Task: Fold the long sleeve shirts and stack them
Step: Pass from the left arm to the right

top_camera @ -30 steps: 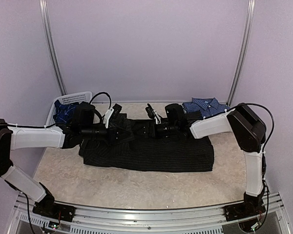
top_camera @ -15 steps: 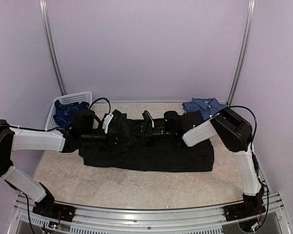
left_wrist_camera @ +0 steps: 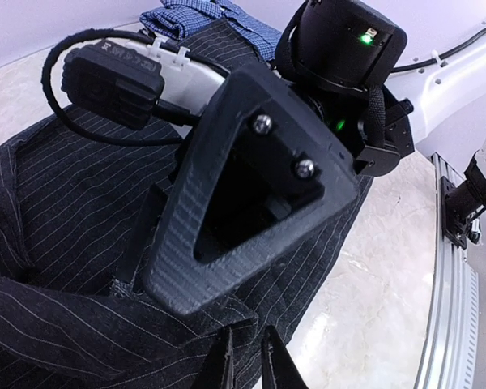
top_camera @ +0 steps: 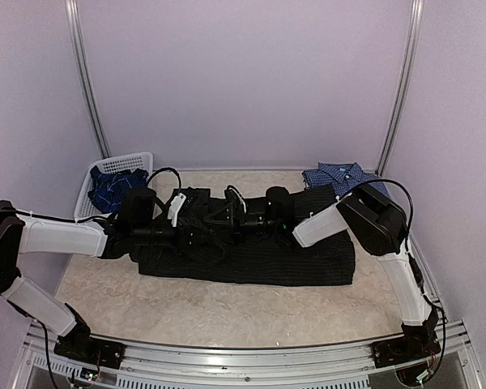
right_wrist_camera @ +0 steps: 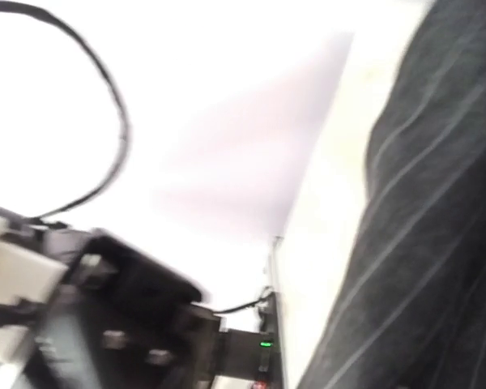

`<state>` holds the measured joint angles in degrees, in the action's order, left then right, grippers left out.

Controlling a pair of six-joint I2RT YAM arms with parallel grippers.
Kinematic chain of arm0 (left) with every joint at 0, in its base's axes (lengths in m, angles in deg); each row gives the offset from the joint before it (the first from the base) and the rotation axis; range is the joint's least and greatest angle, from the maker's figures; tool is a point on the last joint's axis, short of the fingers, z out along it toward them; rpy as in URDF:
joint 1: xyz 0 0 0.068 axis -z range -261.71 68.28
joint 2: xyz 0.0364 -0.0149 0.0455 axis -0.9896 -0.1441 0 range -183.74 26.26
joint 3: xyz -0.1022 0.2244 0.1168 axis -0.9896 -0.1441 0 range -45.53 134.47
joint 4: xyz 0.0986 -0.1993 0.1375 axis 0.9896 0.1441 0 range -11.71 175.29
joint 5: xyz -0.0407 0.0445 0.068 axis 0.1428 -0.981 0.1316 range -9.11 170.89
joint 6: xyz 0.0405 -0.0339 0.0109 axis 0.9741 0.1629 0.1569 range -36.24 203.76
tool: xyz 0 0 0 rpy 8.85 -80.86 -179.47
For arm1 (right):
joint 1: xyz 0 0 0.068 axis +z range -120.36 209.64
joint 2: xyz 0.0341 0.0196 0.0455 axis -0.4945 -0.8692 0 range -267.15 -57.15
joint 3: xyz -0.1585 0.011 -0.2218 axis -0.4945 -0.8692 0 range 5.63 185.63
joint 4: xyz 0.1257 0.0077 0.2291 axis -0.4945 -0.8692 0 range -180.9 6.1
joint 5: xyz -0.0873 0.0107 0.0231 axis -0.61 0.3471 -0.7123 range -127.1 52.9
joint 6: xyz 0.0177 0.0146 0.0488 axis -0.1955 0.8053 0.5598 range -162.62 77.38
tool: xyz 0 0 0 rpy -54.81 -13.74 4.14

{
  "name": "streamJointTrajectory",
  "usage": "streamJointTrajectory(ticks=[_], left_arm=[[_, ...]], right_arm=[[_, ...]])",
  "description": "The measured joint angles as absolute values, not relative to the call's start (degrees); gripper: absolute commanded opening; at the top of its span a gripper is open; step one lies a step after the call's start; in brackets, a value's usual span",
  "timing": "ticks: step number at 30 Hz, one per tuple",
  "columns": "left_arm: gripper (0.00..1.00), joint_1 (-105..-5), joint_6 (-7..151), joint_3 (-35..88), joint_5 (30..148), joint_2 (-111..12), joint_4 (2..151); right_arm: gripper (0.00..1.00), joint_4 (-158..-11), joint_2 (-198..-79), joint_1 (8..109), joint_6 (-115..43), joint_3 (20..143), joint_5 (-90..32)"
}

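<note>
The black pinstriped shirt (top_camera: 259, 258) lies spread across the middle of the table. My left gripper (top_camera: 201, 233) is low over its upper left part. In the left wrist view its fingers (left_wrist_camera: 245, 363) are nearly closed, with a fold of pinstriped cloth (left_wrist_camera: 57, 203) pinched between them. My right gripper (top_camera: 225, 217) reaches leftward, right beside the left one. Its black fingers are wide open near a cloth edge. The right wrist view is blurred and shows pinstriped cloth (right_wrist_camera: 437, 243) close up. The blue-and-white checked shirt (top_camera: 340, 176) lies folded at the back right.
A white lattice basket (top_camera: 89, 182) stands at the back left and holds the darker blue plaid shirt (top_camera: 113, 186). The back wall is close behind the arms. A metal rail (top_camera: 251, 369) runs along the table's near edge.
My right gripper has swept left along the shirt's top edge, still open, until it meets the left gripper. The left gripper has shifted slightly toward me.
</note>
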<state>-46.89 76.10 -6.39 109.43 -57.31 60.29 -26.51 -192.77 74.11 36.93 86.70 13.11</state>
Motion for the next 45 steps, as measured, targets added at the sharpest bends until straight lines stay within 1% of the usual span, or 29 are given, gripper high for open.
streamJointTrajectory(ticks=[4, 10, 12, 15, 18, 25, 30, 37, 45], left_arm=[[0.16, -46.6, 76.1, -7.1, 108.3, -56.3, 60.3], [0.39, -46.7, 74.2, -11.4, 103.2, -52.3, 60.8], [0.44, -47.7, 72.4, -12.5, 101.4, -50.8, 60.9], [0.49, -51.1, 68.6, -12.8, 99.5, -50.1, 60.9], [0.52, -53.2, 65.2, -12.4, 97.7, -50.3, 61.5], [0.56, -54.0, 58.4, -4.0, 95.7, -58.1, 65.4], [0.56, -54.7, 53.7, 0.3, 93.8, -63.8, 69.2], [0.54, -56.3, 50.1, 0.9, 90.6, -67.0, 73.9], [0.45, -59.0, 49.5, 1.9, 93.8, -69.3, 72.6]], right_arm=[[0.69, -36.3, -191.6, 74.3, 29.7, 86.7, 11.1], [0.62, -50.6, -187.6, 74.3, 17.6, 86.8, 5.5], [0.59, -54.0, -185.8, 74.3, 13.9, 86.8, 4.0], [0.55, -56.7, -184.2, 74.5, 10.4, 86.8, 3.1], [0.52, -58.3, -183.8, 75.0, 8.0, 86.8, 2.6], [0.49, -60.8, -183.9, 77.0, 5.7, 86.7, 2.6], [0.48, -63.0, -183.9, 79.0, 3.3, 86.8, 1.7], [0.47, -64.8, -184.0, 80.8, 1.4, 87.0, 1.2], [0.45, -65.0, -184.9, 81.2, 1.1, 87.3, 1.2]])
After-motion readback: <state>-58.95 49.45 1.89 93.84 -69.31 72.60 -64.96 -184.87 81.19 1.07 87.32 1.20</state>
